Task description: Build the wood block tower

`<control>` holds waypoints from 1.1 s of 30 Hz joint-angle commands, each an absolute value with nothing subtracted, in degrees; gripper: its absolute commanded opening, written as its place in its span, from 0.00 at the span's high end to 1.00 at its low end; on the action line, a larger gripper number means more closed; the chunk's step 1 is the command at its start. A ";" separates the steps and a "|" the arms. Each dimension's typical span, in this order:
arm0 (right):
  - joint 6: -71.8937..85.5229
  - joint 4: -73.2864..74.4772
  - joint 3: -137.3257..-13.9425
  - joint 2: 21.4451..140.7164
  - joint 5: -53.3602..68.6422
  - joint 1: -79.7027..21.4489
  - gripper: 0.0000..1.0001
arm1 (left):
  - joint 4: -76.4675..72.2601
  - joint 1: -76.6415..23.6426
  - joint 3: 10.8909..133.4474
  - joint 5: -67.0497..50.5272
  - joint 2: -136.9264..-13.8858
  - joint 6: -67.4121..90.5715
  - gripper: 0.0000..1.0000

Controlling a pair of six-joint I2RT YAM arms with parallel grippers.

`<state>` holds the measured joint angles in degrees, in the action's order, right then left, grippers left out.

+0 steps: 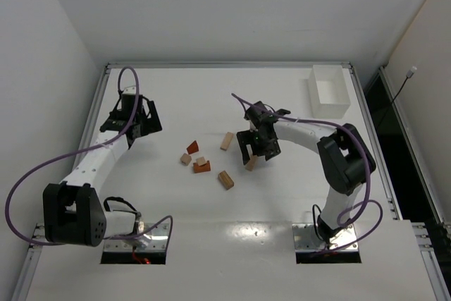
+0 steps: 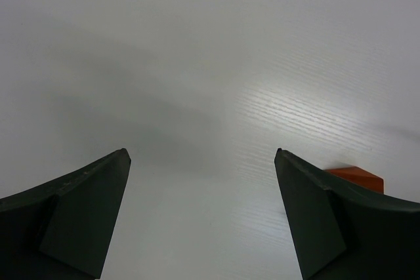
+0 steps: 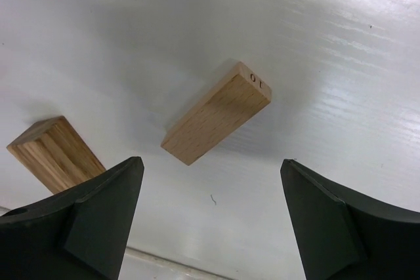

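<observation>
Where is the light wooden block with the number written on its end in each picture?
Top external: the light block lies right of centre, just below the right gripper.
Left wrist: not in it.
Right wrist: the middle of the picture, lying flat just ahead of the open gripper.
Shared landmark: the right gripper, seen in the top external and right wrist views.

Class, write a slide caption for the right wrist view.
Right gripper, jaws open, over a pale rectangular block on the white table, a second block nearby.

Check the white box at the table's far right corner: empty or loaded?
Empty. The top view shows only bare white floor inside the white box; no block sits in it.
</observation>
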<state>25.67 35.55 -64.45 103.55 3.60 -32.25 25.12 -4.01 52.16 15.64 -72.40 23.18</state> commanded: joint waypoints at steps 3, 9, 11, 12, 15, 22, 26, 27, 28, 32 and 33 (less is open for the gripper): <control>32.07 37.18 -66.18 104.14 2.12 -32.78 0.17 | 22.94 -3.25 53.53 14.59 -72.86 24.35 0.09; 34.10 37.71 -70.22 108.89 -1.48 -33.83 0.23 | 22.94 -3.25 54.05 14.59 -73.39 24.35 0.09; 34.10 37.71 -70.93 111.00 -2.10 -33.84 0.24 | 22.94 -3.25 54.58 15.11 -73.39 24.35 0.09; 34.10 37.18 -71.71 111.70 -2.11 -33.84 0.24 | 22.94 -3.25 54.58 15.12 -73.39 24.35 0.09; 34.10 37.18 -72.42 113.72 -2.72 -33.84 0.33 | 22.94 -3.25 54.58 15.12 -73.39 24.35 0.09; 35.15 37.18 -70.85 112.32 -3.96 -33.32 0.87 | 22.94 -3.25 54.58 15.64 -72.86 24.35 0.09; 36.47 35.87 -71.45 112.32 -3.96 -33.31 0.98 | 22.41 -3.25 52.74 15.64 -72.34 24.87 0.09; 36.47 35.86 -72.06 112.85 -3.96 -33.31 1.00 | 22.41 -3.25 52.73 15.64 -72.33 24.87 0.09; 37.08 35.25 -73.46 114.07 -3.96 -33.31 1.00 | 22.41 -3.25 52.73 15.64 -72.33 24.87 0.09; 38.49 34.72 -77.94 117.67 -3.96 -32.78 1.00 | 22.41 -3.25 52.73 15.64 -72.33 24.87 0.09; 39.19 34.11 -79.00 118.38 -3.35 -32.78 1.00 | 22.41 -3.25 52.73 15.64 -72.33 24.87 0.09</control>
